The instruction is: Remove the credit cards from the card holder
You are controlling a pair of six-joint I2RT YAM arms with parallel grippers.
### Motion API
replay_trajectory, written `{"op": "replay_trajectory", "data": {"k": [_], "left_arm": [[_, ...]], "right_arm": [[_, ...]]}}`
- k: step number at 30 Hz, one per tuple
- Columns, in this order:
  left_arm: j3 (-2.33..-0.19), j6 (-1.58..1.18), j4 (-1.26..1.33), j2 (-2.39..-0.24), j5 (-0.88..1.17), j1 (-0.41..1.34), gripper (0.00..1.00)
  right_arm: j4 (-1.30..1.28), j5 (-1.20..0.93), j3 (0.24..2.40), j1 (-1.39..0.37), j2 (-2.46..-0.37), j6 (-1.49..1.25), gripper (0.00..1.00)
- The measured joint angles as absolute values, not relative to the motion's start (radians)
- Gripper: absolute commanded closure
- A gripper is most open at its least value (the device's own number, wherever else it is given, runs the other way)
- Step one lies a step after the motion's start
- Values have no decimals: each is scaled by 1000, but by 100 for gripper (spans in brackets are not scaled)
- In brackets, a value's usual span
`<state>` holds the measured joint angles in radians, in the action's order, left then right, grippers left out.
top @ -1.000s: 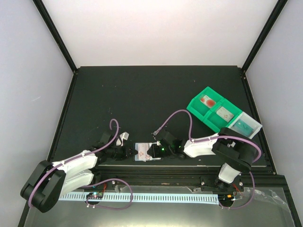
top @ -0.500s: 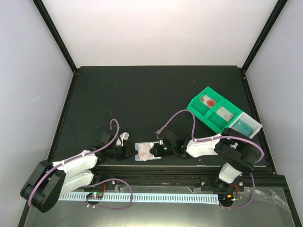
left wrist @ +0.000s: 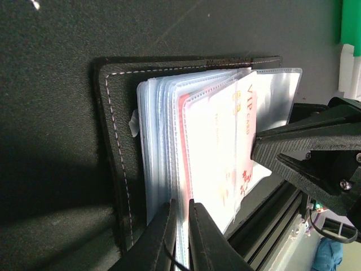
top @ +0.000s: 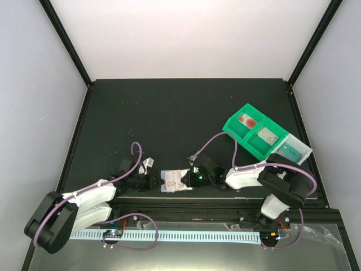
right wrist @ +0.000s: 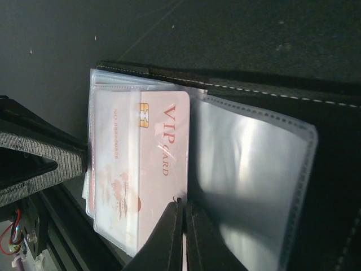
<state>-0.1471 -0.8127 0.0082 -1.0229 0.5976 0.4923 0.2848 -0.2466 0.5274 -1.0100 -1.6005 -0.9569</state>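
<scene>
Both hands are closed: the left hand (left wrist: 181,210) clamps the card holder (left wrist: 110,141), the right hand (right wrist: 183,204) nips the white card (right wrist: 146,147). Advised: draw it straight out of the card holder.

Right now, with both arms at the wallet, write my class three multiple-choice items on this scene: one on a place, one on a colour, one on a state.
1. Where does the card holder lie?
A. In the far left corner
B. At the near edge of the table, between the left gripper and the right gripper
C. Against the back wall

2. What colour is the lettering on the white card that is partly pulled out?
A. Blue
B. Green
C. Red

3. How is the right gripper?
A. Shut on the white card's edge
B. Wide open above the card
C. Shut on a cable

Answers: 1 B, the top view shows it there, with a gripper on each side. 2 C, the word "VIP" reads red. 3 A, the right wrist view shows it pinching the card's edge.
</scene>
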Motion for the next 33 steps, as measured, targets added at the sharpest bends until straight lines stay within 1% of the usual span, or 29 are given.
{"op": "replay_trajectory", "data": {"k": [7, 13, 20, 24, 27, 30, 33], "left_arm": [[-147, -812, 8, -1023, 597, 492, 90], [-147, -812, 8, -1022, 598, 492, 85], [-149, -810, -11, -998, 599, 493, 68], [-161, -807, -46, -971, 599, 493, 44], [-176, -807, -90, -944, 594, 493, 33], [-202, -801, -139, -913, 585, 493, 28], [-242, -786, -197, -875, 580, 493, 26]], "right_arm": [[298, -249, 495, -992, -1570, -960, 99], [296, -252, 455, -957, -1517, -958, 99], [265, -271, 439, -923, -1442, -919, 99], [230, -284, 439, -918, -1400, -884, 99], [192, -301, 447, -911, -1374, -850, 99], [143, -321, 472, -902, -1356, -806, 99], [88, -343, 505, -896, -1334, -751, 99]]}}
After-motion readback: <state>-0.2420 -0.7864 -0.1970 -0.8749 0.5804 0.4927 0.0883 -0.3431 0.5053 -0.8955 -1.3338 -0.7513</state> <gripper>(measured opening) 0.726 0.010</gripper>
